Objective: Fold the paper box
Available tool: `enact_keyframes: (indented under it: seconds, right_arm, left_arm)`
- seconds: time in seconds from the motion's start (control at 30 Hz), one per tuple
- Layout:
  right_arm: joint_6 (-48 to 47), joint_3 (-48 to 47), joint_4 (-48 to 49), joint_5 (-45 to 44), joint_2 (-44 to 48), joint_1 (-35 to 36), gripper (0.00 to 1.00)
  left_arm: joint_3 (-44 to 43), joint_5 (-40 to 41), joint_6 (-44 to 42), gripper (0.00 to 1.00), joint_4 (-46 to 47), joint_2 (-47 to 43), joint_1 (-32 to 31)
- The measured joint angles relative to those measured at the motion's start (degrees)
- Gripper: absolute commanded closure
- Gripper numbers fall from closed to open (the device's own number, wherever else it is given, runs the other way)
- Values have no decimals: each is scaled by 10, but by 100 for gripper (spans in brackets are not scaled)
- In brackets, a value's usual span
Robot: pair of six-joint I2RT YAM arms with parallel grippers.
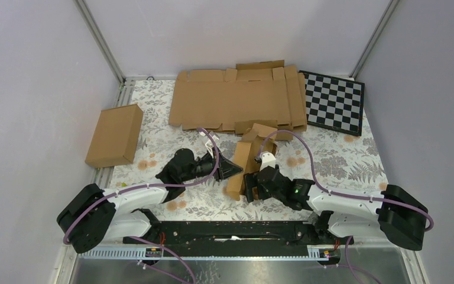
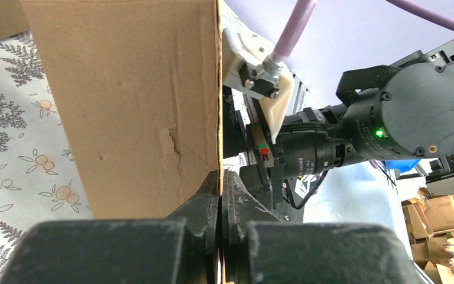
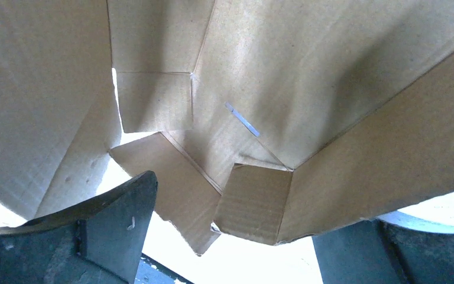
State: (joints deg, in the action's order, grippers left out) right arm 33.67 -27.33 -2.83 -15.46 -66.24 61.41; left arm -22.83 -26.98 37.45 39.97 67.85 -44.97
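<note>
Noting first, at far left, a closed brown carton (image 1: 114, 135), well left of the flat cardboard sheet (image 1: 236, 100) and touched by neither arm; seemingly parked out of the way. Next, nearer the arms than that sheet, the left gripper (image 1: 234, 170): clamped tight on one upright wall of the paper box (image 1: 240, 163), card edge pinched between the fingers, probably to hold the half-formed shell steady. Stands on end just in front of the sheet's near edge, flaps splayed, folding plainly unfinished. Further right, the right gripper (image 1: 249, 190): spread wide and facing the box's open inside, with creases and inner flaps filling its wrist view. Apparently placed to press a flap, gripping nothing. Just beside the sheet's right edge, a checkerboard (image 1: 334, 102), likely no part of the job. Hard to make out: which flaps are already tucked, being masked by both arms from above; whether either right fingertip touches card; the box's base, cut off in both wrist views.
</note>
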Motion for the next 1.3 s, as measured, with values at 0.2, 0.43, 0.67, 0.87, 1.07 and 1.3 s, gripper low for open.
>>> enact_keyframes:
  seconds: [0.2,0.43,0.67,0.87,1.07,1.3]
  right_arm:
    - [9,0,14,-10,19,0,1]
    - [6,0,25,2,16,1,0]
    - [-7,3,31,13,17,-2,9]
    - [-6,14,37,-12,23,-30,30]
    - [-17,2,56,-62,1,-65,41]
    - [-55,-35,105,-118,-53,-89,57]
  left_arm:
    - [0,0,-1,100,3,0,0]
    - [0,0,-5,100,1,0,0]
    - [0,-2,-19,100,-10,-7,0]
    - [0,-3,-62,100,-38,-21,0]
    - [-17,4,-113,100,-74,-21,0]
    - [-21,24,-164,100,-47,-4,-4]
